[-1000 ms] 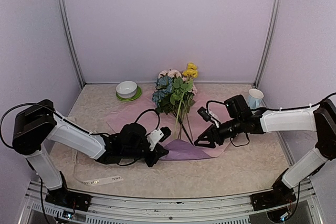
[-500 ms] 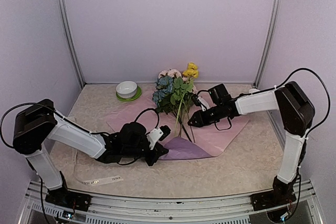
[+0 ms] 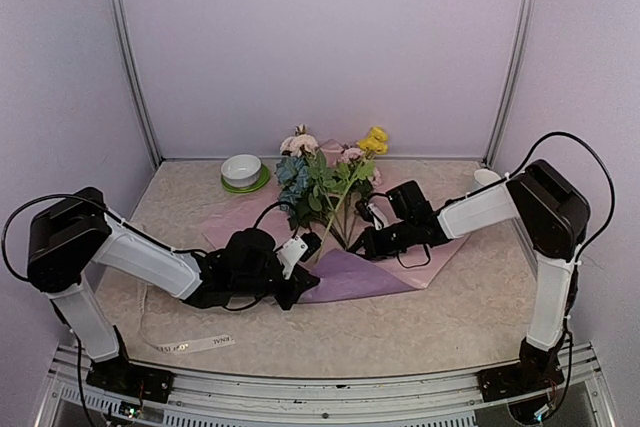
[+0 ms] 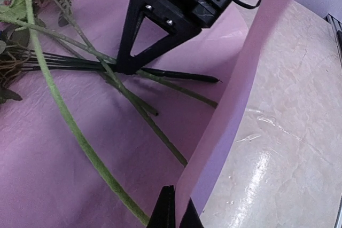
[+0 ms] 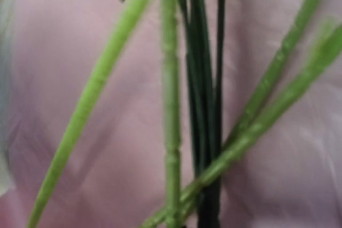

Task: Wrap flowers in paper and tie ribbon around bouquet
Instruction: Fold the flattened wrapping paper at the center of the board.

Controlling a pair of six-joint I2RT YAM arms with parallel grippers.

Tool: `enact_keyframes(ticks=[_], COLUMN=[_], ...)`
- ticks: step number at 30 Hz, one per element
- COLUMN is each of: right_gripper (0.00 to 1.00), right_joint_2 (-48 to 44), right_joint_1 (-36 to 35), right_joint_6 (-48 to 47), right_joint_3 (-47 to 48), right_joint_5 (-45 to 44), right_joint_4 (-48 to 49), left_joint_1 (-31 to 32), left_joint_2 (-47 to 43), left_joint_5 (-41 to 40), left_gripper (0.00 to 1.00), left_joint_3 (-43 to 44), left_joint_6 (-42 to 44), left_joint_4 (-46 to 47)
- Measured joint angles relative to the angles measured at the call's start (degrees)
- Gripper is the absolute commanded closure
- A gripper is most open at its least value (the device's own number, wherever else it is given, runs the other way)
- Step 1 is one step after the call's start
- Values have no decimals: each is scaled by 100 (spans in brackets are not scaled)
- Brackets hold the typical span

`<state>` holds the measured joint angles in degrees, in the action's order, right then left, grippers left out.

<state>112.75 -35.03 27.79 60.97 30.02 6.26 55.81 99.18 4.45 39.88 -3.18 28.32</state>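
The flowers lie on the lilac-pink paper, blooms toward the back wall and stems fanned toward the front. My left gripper is shut on the paper's near edge and holds that flap raised beside the stems. My right gripper is shut on the dark and green stems; its black fingers show in the left wrist view. The right wrist view is filled by blurred stems over paper, and its own fingers are hidden. The ribbon lies flat near the front left edge.
A white bowl sits on a green plate at the back left. A pale cup stands behind my right arm. The beige table is enclosed by lilac walls and metal posts.
My right gripper swung left from the paper's right part to the stems and shut on them. The blooms shifted and now lie a little wider apart. The left gripper kept its hold.
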Motion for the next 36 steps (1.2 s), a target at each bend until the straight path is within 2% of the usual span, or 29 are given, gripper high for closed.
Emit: enact_keyframes(ticks=[7,12,14,16,17,18,21,25,28,32,36], right_gripper=[57,40,27,5,1,0,0,3,20,38,71], right_joint_2=[-81,-793,-1102,-1453,-1637,-1808,-2223,-2481,-2391,-1812,-1628], right_joint_1=[35,216,354,479,527,568,647,660,654,656,656], right_joint_6=[304,166,9,-221,-332,-450,-833,-1373,-1661,-1888,-1996], right_joint_3=[-289,-750,-776,-787,-809,-846,-1032,-1307,-1401,-1357,-1364], right_joint_5=[212,234,203,151,109,90,177,798,883,1040,1036], right_joint_4=[240,39,-138,-339,-415,-483,-555,-535,-575,-636,-682], left_joint_1=[-278,-374,-378,-378,-380,-387,-411,-415,-415,-424,-431], left_joint_2=[273,566,581,588,592,597,599,603,616,621,621], left_joint_5=[-22,-33,-31,-31,-31,-26,2,4,4,-11,-87], left_gripper=[100,100,100,100,100,100,100,100,100,100,100], left_joint_3=[153,483,485,498,514,531,564,570,603,680,756], left_joint_6=[-151,-197,-197,-192,-192,-190,-190,-173,-160,-138,-87], left_joint_4=[107,31,15,-52,-85,-101,-127,-214,-269,-365,-450])
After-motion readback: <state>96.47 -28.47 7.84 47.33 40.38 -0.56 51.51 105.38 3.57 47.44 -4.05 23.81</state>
